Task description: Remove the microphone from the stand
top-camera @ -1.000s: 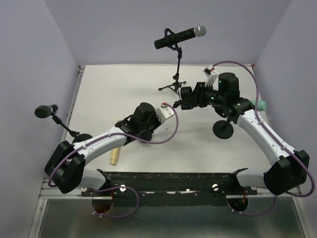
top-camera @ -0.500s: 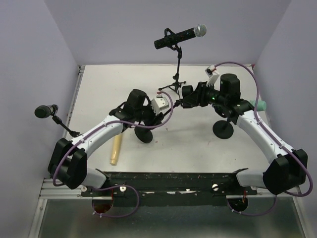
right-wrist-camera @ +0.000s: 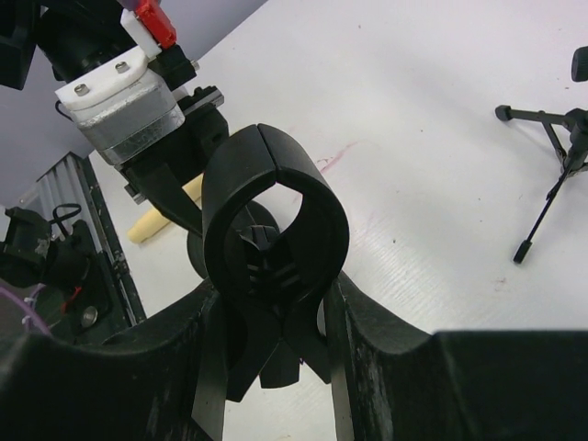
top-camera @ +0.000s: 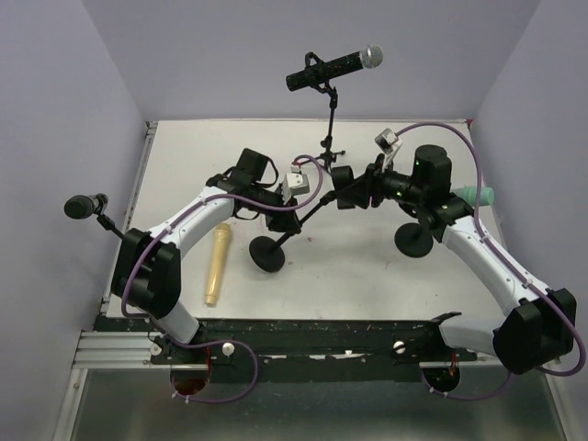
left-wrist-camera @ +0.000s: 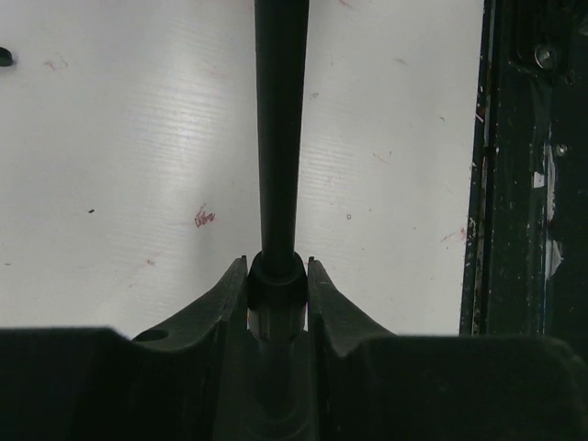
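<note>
Right wrist view has the right gripper (right-wrist-camera: 276, 317) clamped on the lower part of the clip (right-wrist-camera: 322, 220) that tops the stand (top-camera: 296, 227), and the clip's ring is empty. From the left wrist, the left gripper (left-wrist-camera: 277, 276) is closed tight round the black pole (left-wrist-camera: 280, 119) of the same stand, which leans from its round base (top-camera: 266, 257) up toward the right arm. The gold microphone (top-camera: 217, 265) lies flat on the table (top-camera: 367, 285), just left of that base and apart from it, its long axis running roughly from the near edge toward the back. It sits to the left of both grippers and closer to the near edge, nearer the left one, and neither touches it. By my reading it is already out of this stand, so the coming move concerns the stand alone.
</note>
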`<state>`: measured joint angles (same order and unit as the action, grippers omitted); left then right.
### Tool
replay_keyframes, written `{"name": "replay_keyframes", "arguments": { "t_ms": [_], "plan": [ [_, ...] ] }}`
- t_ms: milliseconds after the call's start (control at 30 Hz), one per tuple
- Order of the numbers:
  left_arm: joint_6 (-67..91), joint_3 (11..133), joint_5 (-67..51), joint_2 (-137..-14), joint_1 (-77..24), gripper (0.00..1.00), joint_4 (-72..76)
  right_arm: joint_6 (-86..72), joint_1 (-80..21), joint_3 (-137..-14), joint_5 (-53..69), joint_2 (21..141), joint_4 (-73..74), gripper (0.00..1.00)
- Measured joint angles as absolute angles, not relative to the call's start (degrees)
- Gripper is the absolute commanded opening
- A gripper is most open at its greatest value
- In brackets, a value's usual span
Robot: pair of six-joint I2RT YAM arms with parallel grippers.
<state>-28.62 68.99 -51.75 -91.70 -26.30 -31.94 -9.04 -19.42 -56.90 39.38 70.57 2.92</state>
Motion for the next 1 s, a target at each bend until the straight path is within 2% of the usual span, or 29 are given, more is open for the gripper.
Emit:
{"name": "replay_keyframes", "arguments": {
  "t_ms": [200, 400, 533, 700, 800, 900, 933, 1000],
  "plan": [
    [-30.5, 69.2, -52.2, -91.8, -26.3, 0.0, -32.9, -9.3, -19.4, -56.9, 39.7, 70.6, 2.9, 0.01],
    [-24.8, 62.9, -47.0, -86.6, -28.1, 0.0, -24.2, -14.3, -19.6, -58.6, 36.6, 71.7, 5.4, 0.01],
    [-18.5, 55.5, -33.9, -79.6, -33.2, 0.0, -15.0, -17.3, -19.6, -61.9, 35.7, 74.1, 8.8, 0.0],
    [-13.1, 46.0, -2.5, -74.0, -44.4, 0.0, 0.1, -22.2, -19.6, -65.0, 31.4, 76.7, 13.0, 0.01],
    [-10.6, 45.9, 5.8, -76.0, -45.8, 0.0, 3.9, -24.2, -19.6, -65.3, 29.0, 77.1, 13.4, 0.01],
    [-8.7, 45.8, 7.6, -76.5, -45.9, 0.0, 5.2, -24.9, -19.7, -65.3, 28.0, 77.2, 13.2, 0.01],
    [-8.1, 45.8, 7.5, -76.5, -45.9, 0.02, 5.2, -25.1, -19.7, -65.3, 27.9, 77.1, 13.1, 0.01],
    [-7.4, 45.8, 6.5, -76.4, -45.8, 0.3, 5.1, -25.1, -19.7, -65.3, 27.8, 77.1, 13.1, 0.01]
  ]
}}
